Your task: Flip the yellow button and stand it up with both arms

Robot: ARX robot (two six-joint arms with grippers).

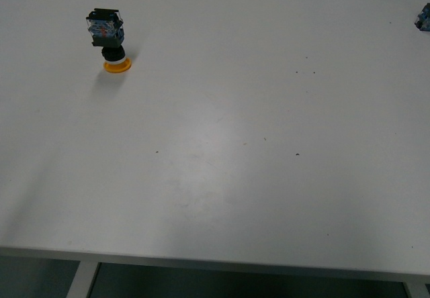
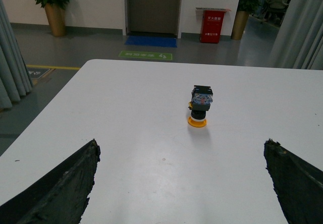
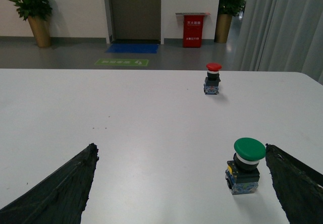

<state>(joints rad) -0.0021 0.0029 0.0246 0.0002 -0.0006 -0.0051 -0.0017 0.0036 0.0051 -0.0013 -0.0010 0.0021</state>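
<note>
Standing cap-down, blk up: yellow button (image 1: 107, 39).

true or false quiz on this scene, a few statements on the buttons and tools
1. The yellow button stands cap down on the table. True.
2. The left tool is shut on the yellow button. False: it is open, and the button sits apart, beyond its fingers.
3. The green button stands cap up. True.
4. The red button is nearer the right tool than the green button. False: the green button is nearer, and the red button stands farther off.
</note>
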